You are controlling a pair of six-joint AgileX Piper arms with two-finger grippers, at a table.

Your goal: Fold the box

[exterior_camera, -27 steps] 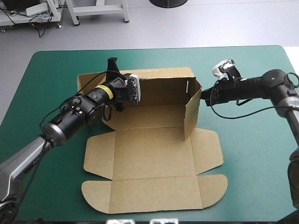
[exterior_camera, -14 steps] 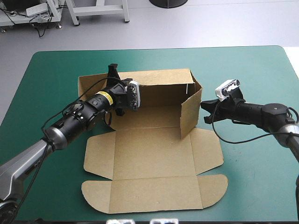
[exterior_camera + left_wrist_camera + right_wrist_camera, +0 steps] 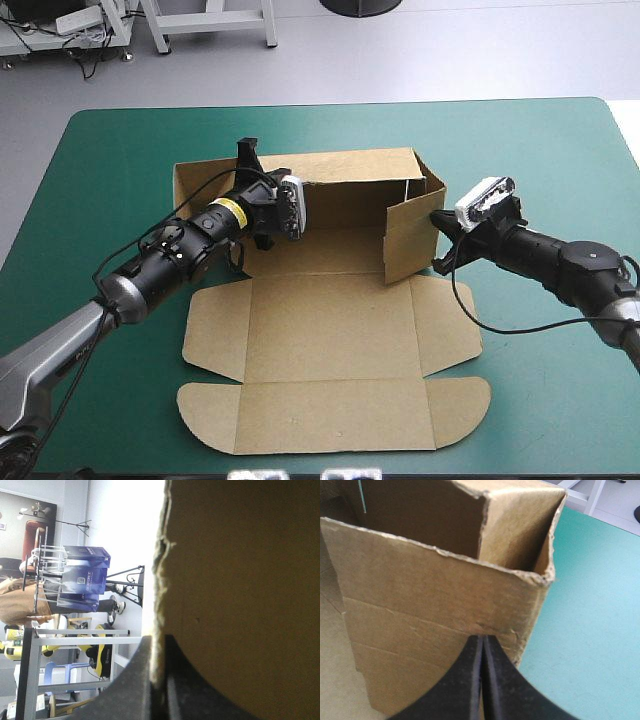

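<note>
High view: brown board box (image 3: 330,330), rear and right walls up, edges ragged. Left gripper (image 3: 158,645) pinches rear wall; right gripper (image 3: 482,640) clenched, empty.

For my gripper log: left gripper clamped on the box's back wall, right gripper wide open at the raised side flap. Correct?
No: the right gripper is shut, closed to one point at the side flap of the box; the right wrist view shows it. The left gripper does clamp the back wall.

No legible text, labels, brands or numbers on the box; box (image 3: 330,330) plain, unprinted brown board.
</note>
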